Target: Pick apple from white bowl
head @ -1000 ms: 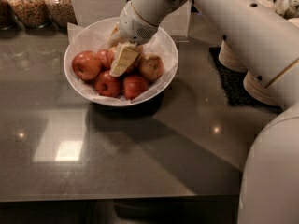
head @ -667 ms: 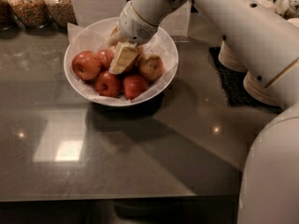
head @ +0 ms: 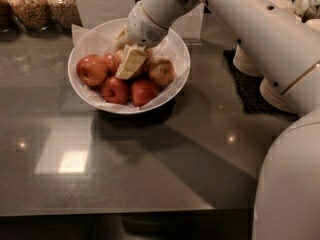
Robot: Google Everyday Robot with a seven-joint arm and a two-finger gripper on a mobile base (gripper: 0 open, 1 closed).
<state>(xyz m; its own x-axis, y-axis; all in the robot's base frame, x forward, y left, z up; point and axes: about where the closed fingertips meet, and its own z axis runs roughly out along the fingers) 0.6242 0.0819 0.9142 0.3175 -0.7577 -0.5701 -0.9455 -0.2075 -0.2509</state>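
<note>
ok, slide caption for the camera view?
Robot arm's gripper low among the apples in a paper-lined white bowl on a grey counter.

gripper (head: 130, 62) in white bowl (head: 175, 51), no visible change since earlier

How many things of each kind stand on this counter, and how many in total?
Apples: 6 in view; more may hide under the gripper, which is down in the middle of the bowl.
White bowl: 1
Glass jars: 3
Stacks of beige bowls: 2
Total: 12, gripper not counted.
</note>
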